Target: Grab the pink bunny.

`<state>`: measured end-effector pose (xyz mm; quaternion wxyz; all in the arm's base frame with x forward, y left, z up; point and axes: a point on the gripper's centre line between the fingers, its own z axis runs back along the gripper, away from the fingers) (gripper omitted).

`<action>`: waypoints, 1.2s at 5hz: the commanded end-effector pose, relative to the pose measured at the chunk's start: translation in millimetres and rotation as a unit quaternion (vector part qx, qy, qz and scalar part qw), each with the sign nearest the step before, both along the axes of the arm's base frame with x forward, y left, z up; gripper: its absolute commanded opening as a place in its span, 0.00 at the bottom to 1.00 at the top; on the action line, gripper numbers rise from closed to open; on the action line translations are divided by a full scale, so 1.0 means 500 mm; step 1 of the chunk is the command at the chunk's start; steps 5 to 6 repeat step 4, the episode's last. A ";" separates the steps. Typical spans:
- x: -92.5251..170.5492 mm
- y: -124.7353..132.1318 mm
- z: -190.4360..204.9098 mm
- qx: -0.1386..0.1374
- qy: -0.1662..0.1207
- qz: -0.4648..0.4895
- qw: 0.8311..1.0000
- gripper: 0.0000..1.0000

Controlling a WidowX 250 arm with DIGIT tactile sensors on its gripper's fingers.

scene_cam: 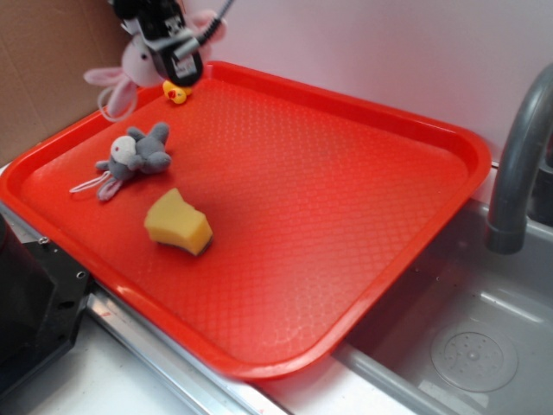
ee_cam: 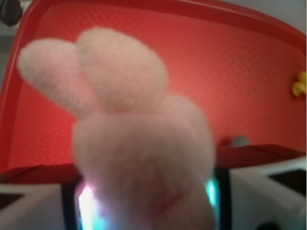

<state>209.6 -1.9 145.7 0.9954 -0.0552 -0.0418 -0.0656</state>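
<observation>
The pink bunny [scene_cam: 128, 71] hangs above the far left corner of the red tray [scene_cam: 346, 181], held in my gripper [scene_cam: 164, 47], which is shut on it. Its ears droop to the left over the tray rim. In the wrist view the pink bunny [ee_cam: 139, 153] fills the middle of the frame, blurred and very close, with its two ears pointing up and left. My fingers [ee_cam: 72, 201] press against both of its sides, lit by a pale glow.
On the tray lie a grey plush animal [scene_cam: 134, 157], a yellow sponge [scene_cam: 178, 223] and a small yellow duck [scene_cam: 177, 92]. A sink basin [scene_cam: 467, 346] with a grey faucet [scene_cam: 518, 156] is at the right. Brown cardboard [scene_cam: 43, 69] stands at the back left.
</observation>
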 end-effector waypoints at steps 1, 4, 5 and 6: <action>0.030 0.015 0.037 0.032 0.026 0.170 0.985 0.00; 0.034 0.015 0.026 0.024 0.008 0.143 0.989 0.00; 0.034 0.015 0.026 0.024 0.008 0.143 0.989 0.00; 0.034 0.015 0.026 0.024 0.008 0.143 0.989 0.00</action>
